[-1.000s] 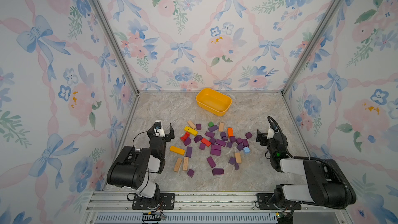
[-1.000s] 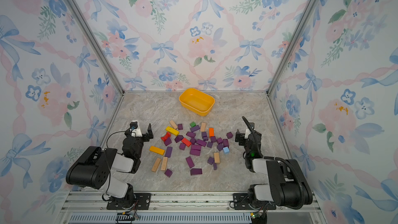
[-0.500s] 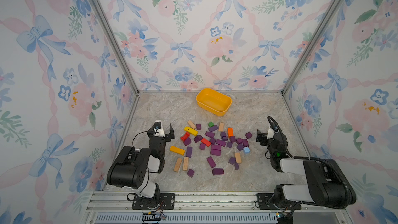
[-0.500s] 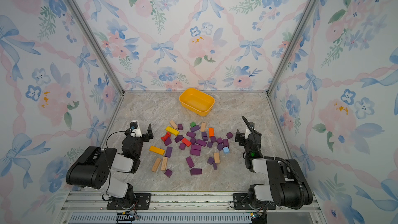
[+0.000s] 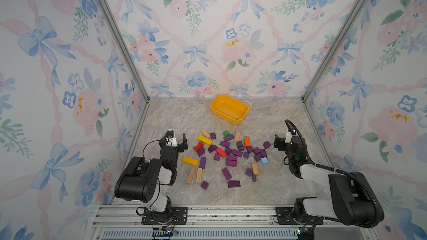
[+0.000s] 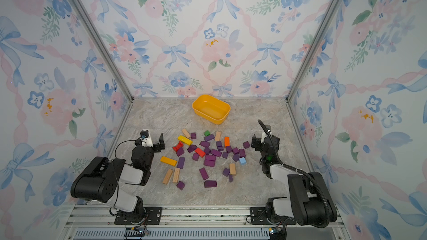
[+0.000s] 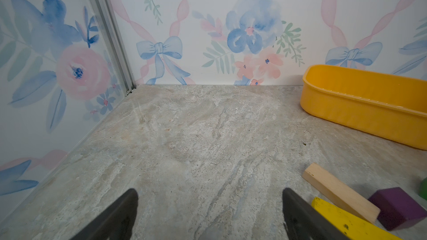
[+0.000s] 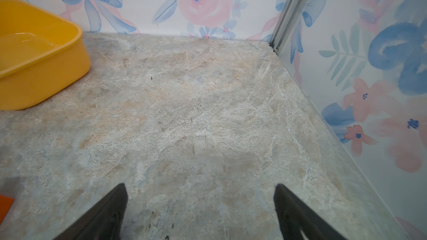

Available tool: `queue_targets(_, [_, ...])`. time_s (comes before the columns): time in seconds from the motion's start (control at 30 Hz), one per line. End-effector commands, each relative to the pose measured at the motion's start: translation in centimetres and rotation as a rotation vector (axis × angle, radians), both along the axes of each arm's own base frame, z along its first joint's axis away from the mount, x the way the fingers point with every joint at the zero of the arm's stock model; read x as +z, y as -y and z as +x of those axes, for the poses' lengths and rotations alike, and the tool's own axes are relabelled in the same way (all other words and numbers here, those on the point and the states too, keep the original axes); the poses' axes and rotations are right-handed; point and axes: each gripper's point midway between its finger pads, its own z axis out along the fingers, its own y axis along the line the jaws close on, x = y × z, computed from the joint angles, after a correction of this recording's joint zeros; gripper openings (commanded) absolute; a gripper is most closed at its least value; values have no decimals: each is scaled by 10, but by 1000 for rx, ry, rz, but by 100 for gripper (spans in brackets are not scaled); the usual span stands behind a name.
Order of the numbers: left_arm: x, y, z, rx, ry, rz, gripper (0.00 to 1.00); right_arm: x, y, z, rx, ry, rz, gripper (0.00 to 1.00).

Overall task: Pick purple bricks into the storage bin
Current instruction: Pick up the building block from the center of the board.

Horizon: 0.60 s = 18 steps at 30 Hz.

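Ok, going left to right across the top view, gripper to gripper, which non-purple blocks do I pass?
left gripper → red block → green cube → blue cube → right gripper. Yellow, orange and tan blocks are passed along the way too.

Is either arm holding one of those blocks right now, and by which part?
Nothing is held. The left end effector and the right end effector both stand open over bare table, and the purple bricks lie loose on it.
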Motion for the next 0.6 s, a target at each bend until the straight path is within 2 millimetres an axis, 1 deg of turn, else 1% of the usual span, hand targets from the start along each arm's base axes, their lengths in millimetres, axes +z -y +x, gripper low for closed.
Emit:
queue_targets(0.0, [12,-1,3,20,26,13,98,0,0,-3,-25,-25,-62,97])
queue_targets(0.13, [22,-7,-2,81,43,20,98,12,-5,-5,-25,-29,-91,97])
queue_targets(0.17, [22,-6,-2,95,34,30,98,13,-4,-5,-32,-38,-95,97])
queue_targets(0.23, [22,1,2,91,2,58,98,13,-4,-3,-41,-49,-102,97])
queue_targets(0.37, [27,33,7,39,-37,150,98,15,-4,-4,-53,-68,-95,97])
queue_targets(0.47, [35,57,1,11,-32,198,98,24,-2,-8,-73,-69,-61,97])
queue_targets(0.57, [43,79,-8,-13,-25,257,98,38,-4,-11,-74,-66,-15,97])
